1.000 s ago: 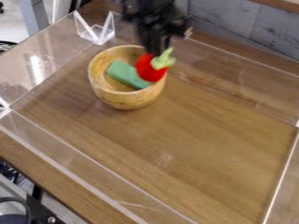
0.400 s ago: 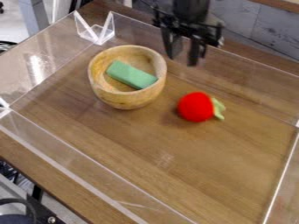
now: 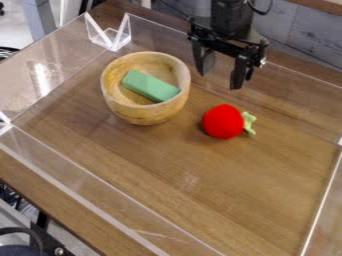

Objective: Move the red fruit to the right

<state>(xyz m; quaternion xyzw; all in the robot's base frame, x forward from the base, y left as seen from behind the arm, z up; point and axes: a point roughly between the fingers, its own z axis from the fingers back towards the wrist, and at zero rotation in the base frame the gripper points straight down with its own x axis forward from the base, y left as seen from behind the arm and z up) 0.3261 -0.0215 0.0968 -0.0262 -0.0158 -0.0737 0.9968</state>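
The red fruit (image 3: 225,122) lies on the wooden tabletop, right of the wooden bowl (image 3: 147,88), its small green stub pointing right. My black gripper (image 3: 229,66) hangs above and behind the fruit, pointing down, its fingers spread open with nothing between them. A clear gap separates the fingertips from the fruit. A flat light-green block (image 3: 150,86) rests inside the bowl.
Clear acrylic walls (image 3: 54,62) ring the wooden table on all sides. A clear plastic piece (image 3: 107,32) stands at the back left rim.
A second ago the gripper held the red fruit over the bowl's right rim. It has let the fruit go onto the table to the right, opened, and moved slightly to the right.
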